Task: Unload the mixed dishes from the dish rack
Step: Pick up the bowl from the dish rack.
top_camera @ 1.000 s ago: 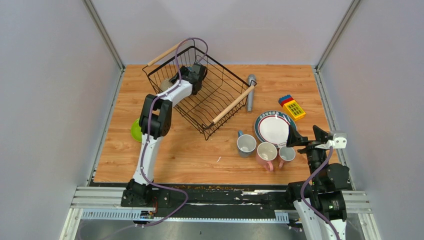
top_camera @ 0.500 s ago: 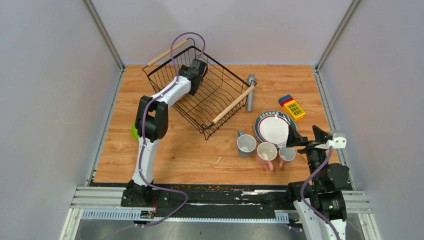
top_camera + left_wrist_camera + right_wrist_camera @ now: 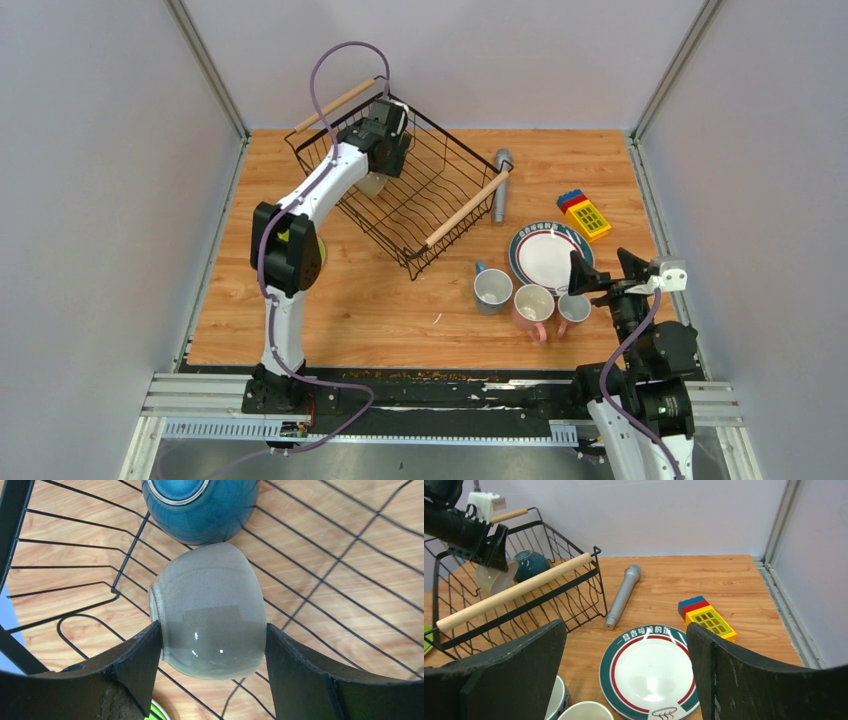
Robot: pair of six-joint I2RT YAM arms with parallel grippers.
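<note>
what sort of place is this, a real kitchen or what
Probably a robot test cell: plain grey walls box in a wooden table, and a left arm and right arm are mounted at its near edge.

A black wire dish rack (image 3: 467, 208) with two pale wooden rod handles sits at an angle in the upper middle of the overhead view. Inside it, a glossy beige bowl (image 3: 210, 615) lies on its side, rim to the left, pinched between the fingers of the left gripper (image 3: 212, 647). A teal bowl (image 3: 200, 505) sits just above it in the wrist view. To the lower right of the rack, a white plate (image 3: 547, 257) with a teal and red rim lies flat. Just below the plate, three upright mugs stand in a row: a blue-grey mug (image 3: 492, 289), a pink mug (image 3: 533, 303) and a smaller mug (image 3: 573, 309).
</note>
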